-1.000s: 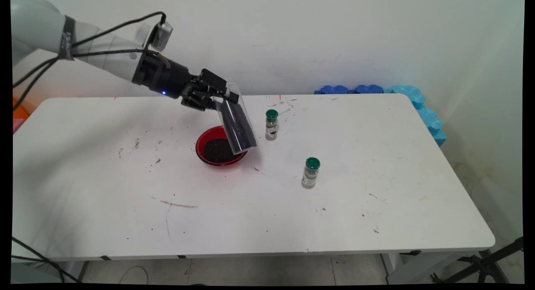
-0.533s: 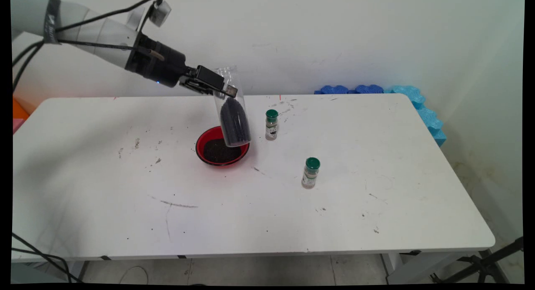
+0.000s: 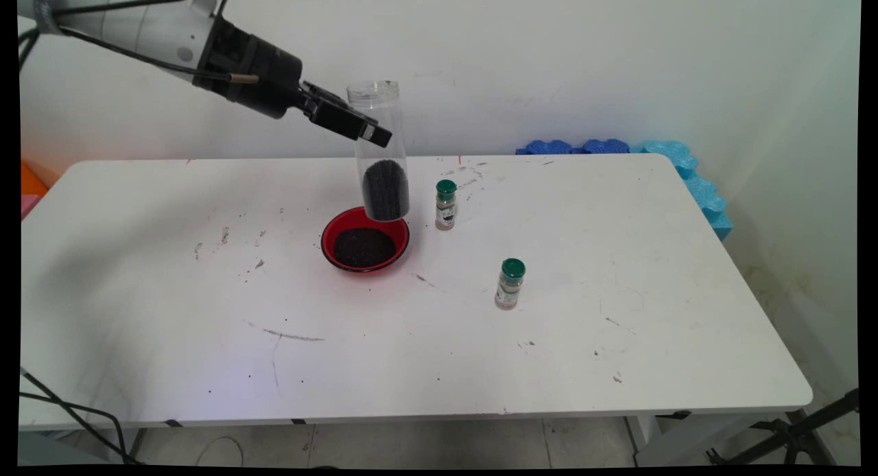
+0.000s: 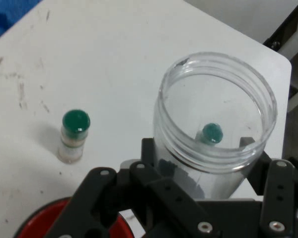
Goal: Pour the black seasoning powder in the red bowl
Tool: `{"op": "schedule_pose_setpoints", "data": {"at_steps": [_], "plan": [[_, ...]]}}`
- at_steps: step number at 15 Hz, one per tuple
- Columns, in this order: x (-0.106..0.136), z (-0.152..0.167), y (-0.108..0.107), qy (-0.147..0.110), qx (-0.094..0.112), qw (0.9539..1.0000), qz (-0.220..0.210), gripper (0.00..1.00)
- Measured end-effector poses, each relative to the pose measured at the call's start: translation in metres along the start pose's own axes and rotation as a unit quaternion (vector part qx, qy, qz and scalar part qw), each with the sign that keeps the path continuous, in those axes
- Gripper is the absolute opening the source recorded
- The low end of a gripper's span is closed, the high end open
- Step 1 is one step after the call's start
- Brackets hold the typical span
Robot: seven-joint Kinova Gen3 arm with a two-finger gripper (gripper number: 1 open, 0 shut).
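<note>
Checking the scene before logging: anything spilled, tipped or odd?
Nothing stands out. The gripper holds the clear jar near upright above the red bowl; both green-capped bottles stand upright. Only dark specks on the table.

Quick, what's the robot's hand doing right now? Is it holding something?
Hand: closed on the clear jar of black seeds, held upright above the red bowl.

Clear open jar [image 3: 379, 150], upright, part-filled with dark grains, above red bowl [image 3: 365, 241].
</note>
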Motion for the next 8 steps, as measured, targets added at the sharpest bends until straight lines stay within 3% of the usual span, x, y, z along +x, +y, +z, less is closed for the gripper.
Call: {"op": "schedule_pose_setpoints", "data": {"at_steps": [8], "plan": [[0.012, -0.013, 0.020, 0.005, 0.012, 0.9976, 0.069, 0.00]]}}
